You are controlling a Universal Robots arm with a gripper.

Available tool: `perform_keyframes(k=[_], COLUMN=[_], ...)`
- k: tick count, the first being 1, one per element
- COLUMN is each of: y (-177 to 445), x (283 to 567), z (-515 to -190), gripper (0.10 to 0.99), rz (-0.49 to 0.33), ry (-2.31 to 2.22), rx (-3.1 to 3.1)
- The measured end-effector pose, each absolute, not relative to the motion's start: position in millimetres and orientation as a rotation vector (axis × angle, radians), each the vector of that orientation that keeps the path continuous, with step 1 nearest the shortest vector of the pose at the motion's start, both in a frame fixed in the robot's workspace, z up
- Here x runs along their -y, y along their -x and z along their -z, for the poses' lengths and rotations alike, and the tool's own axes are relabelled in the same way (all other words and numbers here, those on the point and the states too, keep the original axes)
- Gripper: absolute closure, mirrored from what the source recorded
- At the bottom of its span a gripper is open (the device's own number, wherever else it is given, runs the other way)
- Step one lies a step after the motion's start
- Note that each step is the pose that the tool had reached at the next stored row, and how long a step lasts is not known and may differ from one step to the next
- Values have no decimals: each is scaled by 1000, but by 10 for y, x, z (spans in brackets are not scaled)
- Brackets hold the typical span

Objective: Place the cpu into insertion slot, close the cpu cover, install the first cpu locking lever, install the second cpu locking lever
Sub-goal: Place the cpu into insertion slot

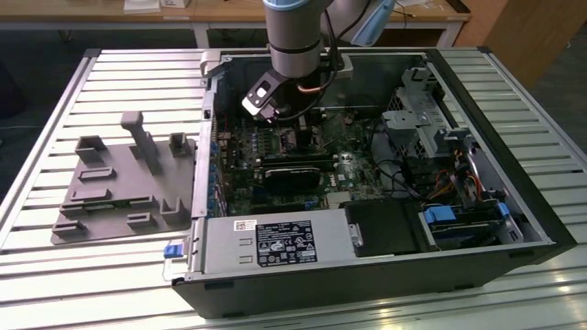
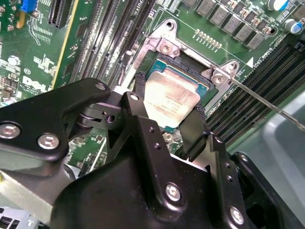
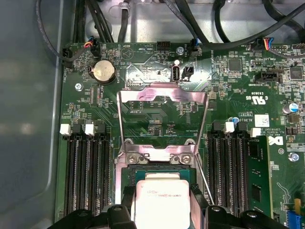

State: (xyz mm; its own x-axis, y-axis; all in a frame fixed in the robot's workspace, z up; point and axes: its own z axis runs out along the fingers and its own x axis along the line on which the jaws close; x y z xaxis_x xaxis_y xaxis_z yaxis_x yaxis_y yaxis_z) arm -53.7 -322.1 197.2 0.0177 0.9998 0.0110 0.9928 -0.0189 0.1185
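On the slatted counter an open computer case is lying on its side, with a grey fixture tray just beside it at the exterior view's left. We are seeing the arm hanging down into the case over the green motherboard.

The hand is sitting low over the board, with its black fingers pressing on two opposite edges of the cpu, so we are calling it clamped on the chip.

The cpu cover is standing swung open, away from the insertion slot. A thin lever wire is sticking out beside the slot, not latched.

The cpu is lying flat at the slot opening, between the fingers and directly under the hand. We cannot tell whether it is fully seated or hovering just above.

We are judging the chip light, stiff and smooth-topped, with a fragile underside and fragile socket contacts. That means taking hold by the side edges only, as the fingers are doing, and keeping it level with no tilt or sideways drag.
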Motion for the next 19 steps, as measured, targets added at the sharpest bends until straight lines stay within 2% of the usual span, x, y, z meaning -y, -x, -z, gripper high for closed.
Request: perform_keyframes(k=[19], y=[528], x=[3208], z=[-1921], gripper=[549], rz=[-139], ry=[-2184], rx=[-2145])
